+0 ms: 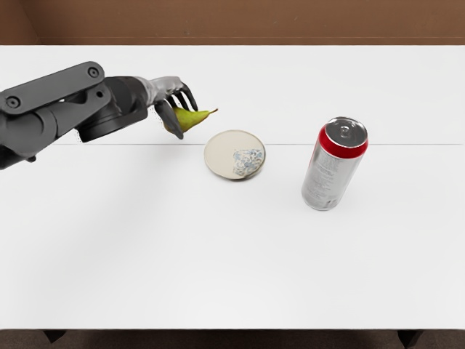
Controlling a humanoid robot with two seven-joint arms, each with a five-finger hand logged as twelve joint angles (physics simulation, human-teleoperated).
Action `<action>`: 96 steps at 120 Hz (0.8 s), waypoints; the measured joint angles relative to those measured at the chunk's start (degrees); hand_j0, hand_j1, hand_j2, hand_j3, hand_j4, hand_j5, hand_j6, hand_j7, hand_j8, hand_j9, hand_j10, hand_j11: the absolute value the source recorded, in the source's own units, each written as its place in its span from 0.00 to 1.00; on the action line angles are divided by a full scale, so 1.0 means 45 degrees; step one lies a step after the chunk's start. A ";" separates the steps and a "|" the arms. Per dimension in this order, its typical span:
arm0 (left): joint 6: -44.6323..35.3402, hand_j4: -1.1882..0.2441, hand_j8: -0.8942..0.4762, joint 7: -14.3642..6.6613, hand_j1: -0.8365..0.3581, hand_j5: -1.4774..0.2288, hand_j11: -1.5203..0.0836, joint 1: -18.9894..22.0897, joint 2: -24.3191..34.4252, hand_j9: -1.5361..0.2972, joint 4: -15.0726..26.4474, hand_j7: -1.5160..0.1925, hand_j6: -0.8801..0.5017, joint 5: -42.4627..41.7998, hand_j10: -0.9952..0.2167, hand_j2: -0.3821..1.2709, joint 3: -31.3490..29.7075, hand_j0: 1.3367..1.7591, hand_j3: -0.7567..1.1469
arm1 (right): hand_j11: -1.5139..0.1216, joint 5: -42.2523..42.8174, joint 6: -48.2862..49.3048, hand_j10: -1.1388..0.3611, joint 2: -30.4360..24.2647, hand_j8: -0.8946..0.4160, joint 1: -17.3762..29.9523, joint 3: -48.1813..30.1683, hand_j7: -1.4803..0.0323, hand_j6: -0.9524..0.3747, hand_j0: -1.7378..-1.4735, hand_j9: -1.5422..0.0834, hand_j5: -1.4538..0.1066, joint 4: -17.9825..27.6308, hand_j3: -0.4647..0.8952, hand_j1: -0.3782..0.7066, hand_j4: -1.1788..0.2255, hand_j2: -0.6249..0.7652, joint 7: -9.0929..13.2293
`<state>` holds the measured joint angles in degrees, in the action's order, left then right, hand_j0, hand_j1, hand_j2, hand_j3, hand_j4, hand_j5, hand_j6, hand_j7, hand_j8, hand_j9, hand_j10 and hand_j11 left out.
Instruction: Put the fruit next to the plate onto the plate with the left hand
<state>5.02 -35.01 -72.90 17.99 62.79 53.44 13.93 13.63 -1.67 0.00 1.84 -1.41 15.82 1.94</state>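
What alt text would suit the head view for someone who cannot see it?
The robot's left hand grips a yellow-green pear just beyond the left edge of a small round plate on a white table. A silver can with a red top band stands upright to the plate's right.

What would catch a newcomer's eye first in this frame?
The dark left robot hand, entering from the upper left, grips a yellow-green pear. Just below and right of it lies a round beige plate, the pear not yet on it. Further right, a silver, red-rimmed drink can stands upright on the white table.
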 joint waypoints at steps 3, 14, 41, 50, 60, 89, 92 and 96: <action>0.0001 0.52 0.36 0.0001 0.46 0.37 0.44 -0.0017 -0.0150 0.40 0.0002 0.42 0.36 -0.0034 0.35 0.39 -0.0006 0.76 0.40 | 0.93 0.0000 0.0000 0.76 0.0000 0.68 0.0000 0.0000 0.98 0.72 0.30 0.95 0.93 0.0000 0.34 0.03 0.84 0.45 0.0000; 0.0000 0.51 0.36 0.0001 0.45 0.38 0.44 -0.0131 -0.0583 0.40 0.0007 0.42 0.35 -0.0103 0.35 0.39 -0.0035 0.76 0.40 | 0.93 0.0000 0.0000 0.76 0.0000 0.68 0.0000 0.0000 0.98 0.72 0.30 0.95 0.93 0.0000 0.34 0.03 0.84 0.45 0.0000; 0.0024 0.50 0.36 0.0005 0.46 0.37 0.45 -0.0088 -0.1570 0.40 0.0019 0.42 0.35 -0.0156 0.35 0.41 -0.0096 0.76 0.40 | 0.93 0.0000 0.0000 0.76 0.0000 0.68 0.0000 0.0000 0.98 0.72 0.30 0.95 0.93 0.0000 0.34 0.03 0.84 0.45 0.0000; 0.0013 0.50 0.36 0.0002 0.46 0.38 0.45 -0.0102 -0.1590 0.40 0.0017 0.42 0.35 -0.0154 0.35 0.41 -0.0120 0.76 0.40 | 0.93 0.0000 0.0000 0.76 0.0000 0.68 0.0000 0.0000 0.98 0.72 0.30 0.95 0.93 0.0000 0.34 0.03 0.84 0.45 0.0000; -0.0012 0.56 0.41 0.0002 0.58 0.50 0.57 -0.0069 -0.1839 0.51 0.0009 0.53 0.40 -0.0113 0.46 0.36 -0.0036 0.76 0.40 | 0.93 0.0000 0.0000 0.76 0.0000 0.68 0.0000 0.0000 0.98 0.72 0.30 0.95 0.93 0.0000 0.34 0.03 0.84 0.45 0.0000; 0.2203 0.73 0.56 0.0003 0.84 0.73 0.81 0.0426 0.1142 0.72 0.0001 0.76 0.55 -0.5366 0.69 0.27 0.1928 0.76 0.40 | 0.93 0.0000 0.0000 0.76 0.0000 0.68 0.0000 0.0000 0.98 0.72 0.30 0.95 0.93 0.0000 0.34 0.03 0.84 0.45 0.0000; 0.2851 0.74 0.57 0.0003 0.85 0.74 0.82 0.0628 0.1414 0.73 -0.0001 0.77 0.55 -0.6103 0.70 0.27 0.2234 0.76 0.40 | 0.93 0.0000 0.0000 0.76 0.0000 0.68 0.0000 0.0000 0.98 0.72 0.30 0.95 0.93 0.0000 0.34 0.03 0.84 0.45 0.0000; 0.3567 0.75 0.57 0.0003 0.87 0.76 0.84 0.1022 0.1868 0.74 -0.0004 0.78 0.56 -0.7147 0.71 0.26 0.2574 0.76 0.40 | 0.93 0.0000 0.0000 0.76 0.0000 0.68 0.0000 0.0000 0.98 0.72 0.30 0.95 0.93 0.0000 0.34 0.03 0.84 0.45 0.0000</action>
<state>21.07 -35.00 -68.30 26.40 62.77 21.28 25.52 13.62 -1.67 0.00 1.85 -1.41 15.82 1.93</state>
